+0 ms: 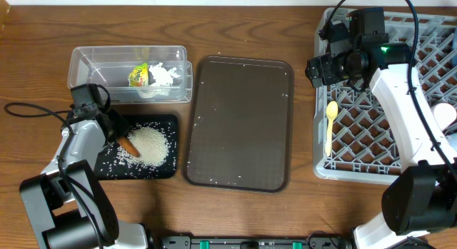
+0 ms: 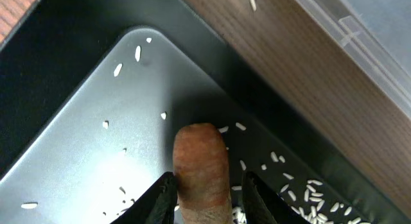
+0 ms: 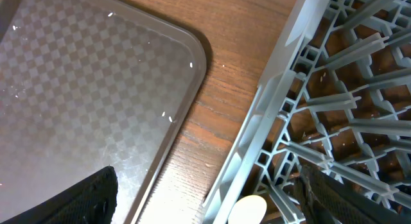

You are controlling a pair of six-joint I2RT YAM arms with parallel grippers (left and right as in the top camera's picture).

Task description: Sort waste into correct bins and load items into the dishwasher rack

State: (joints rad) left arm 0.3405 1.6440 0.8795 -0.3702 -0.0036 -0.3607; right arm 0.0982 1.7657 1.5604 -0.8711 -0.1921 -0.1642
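Left claw (image 2: pixel 209 197), slightly open, straddles the carrot (image 2: pixel 200 156) lying in the black tray (image 2: pixel 77 134); right claw (image 3: pixel 212 195) hangs wide open, empty, over the edge of the rack (image 3: pixel 273 115).

Left wrist view: carrot (image 2: pixel 201 172) runs off btm edge, so you can't see its lower end. Right wrist view: spoon (image 3: pixel 247 210) shows only a tip at btm edge. Overhead: rack (image 1: pixel 357 169) cut off at right; right arm (image 1: pixel 398 92) hides part.
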